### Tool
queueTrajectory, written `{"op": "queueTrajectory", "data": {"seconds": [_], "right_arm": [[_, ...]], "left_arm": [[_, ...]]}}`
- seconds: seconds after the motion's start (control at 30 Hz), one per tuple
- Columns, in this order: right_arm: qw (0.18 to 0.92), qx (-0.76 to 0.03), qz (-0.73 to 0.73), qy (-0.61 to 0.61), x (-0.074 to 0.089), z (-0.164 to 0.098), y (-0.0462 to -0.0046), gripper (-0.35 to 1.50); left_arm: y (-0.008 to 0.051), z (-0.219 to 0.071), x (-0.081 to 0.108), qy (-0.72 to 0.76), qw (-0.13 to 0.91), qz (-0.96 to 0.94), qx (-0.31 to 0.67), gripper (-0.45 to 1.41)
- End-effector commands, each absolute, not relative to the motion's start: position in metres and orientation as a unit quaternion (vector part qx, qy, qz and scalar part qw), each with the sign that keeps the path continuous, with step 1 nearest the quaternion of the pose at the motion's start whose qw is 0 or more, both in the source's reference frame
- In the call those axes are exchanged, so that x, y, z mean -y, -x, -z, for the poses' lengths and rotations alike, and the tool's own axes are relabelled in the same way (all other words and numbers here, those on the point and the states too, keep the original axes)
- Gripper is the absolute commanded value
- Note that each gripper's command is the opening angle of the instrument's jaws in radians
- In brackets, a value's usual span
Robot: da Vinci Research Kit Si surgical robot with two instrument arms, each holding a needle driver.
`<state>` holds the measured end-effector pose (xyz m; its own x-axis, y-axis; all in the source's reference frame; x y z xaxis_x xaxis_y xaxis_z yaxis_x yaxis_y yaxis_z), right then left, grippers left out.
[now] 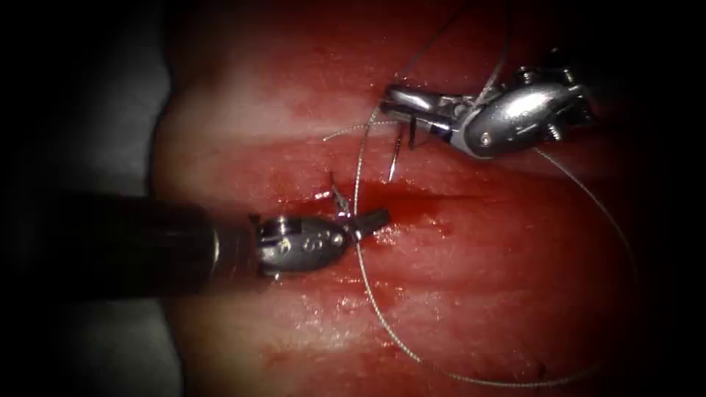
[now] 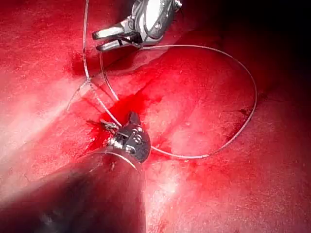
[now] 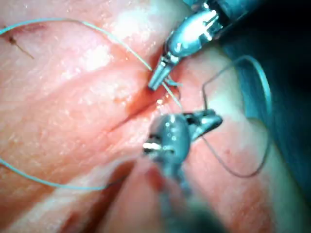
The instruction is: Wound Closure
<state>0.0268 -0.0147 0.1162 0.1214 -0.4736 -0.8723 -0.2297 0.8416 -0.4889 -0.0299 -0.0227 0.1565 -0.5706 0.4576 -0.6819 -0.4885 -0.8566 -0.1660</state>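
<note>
The tissue (image 1: pixel 471 279) has a cut (image 1: pixel 412 197) wet with red fluid. My left tool (image 1: pixel 365 222) lies at the cut's left end, jaws shut on the thread (image 1: pixel 358 184), next to short thread tails (image 1: pixel 336 195). My right tool (image 1: pixel 401 104) hovers behind the cut, holding the needle (image 1: pixel 395 156) near its rear end. The needle hangs clear of the tissue, tip down toward the cut. From the left wrist view I see the left tool (image 2: pixel 132 120), the right tool (image 2: pixel 104 40) and the needle (image 2: pixel 108 80). The right wrist view shows the right tool (image 3: pixel 211 121) and the left tool (image 3: pixel 154 83).
The thread sweeps in a wide loop (image 1: pixel 471 378) over the tissue in front and to the right of the cut, then back up to the right tool. More thread (image 1: pixel 434 40) rises behind the right tool. The tissue's left edge (image 1: pixel 165 147) borders a grey surface.
</note>
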Motion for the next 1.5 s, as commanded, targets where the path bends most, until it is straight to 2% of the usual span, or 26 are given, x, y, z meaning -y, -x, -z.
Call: {"op": "queueTrajectory", "data": {"seconds": [0.03, 0.63, 1.5], "right_arm": [[0.694, -0.657, 0.097, 0.278, 0.0154, -0.1166, -0.0274, -0.35], [0.625, -0.676, 0.171, 0.35, 0.0176, -0.1157, -0.0274, -0.35], [0.605, -0.652, 0.213, 0.405, 0.0176, -0.1169, -0.0269, -0.35]], "left_arm": [[0.0305, -0.1571, 0.0237, 0.38, 0.267, -0.886, -0.017, -0.05], [0.0301, -0.1591, 0.0241, 0.372, 0.256, -0.892, -0.013, -0.03], [0.0303, -0.1603, 0.0258, 0.367, 0.255, -0.894, 0.011, 0.04]]}}
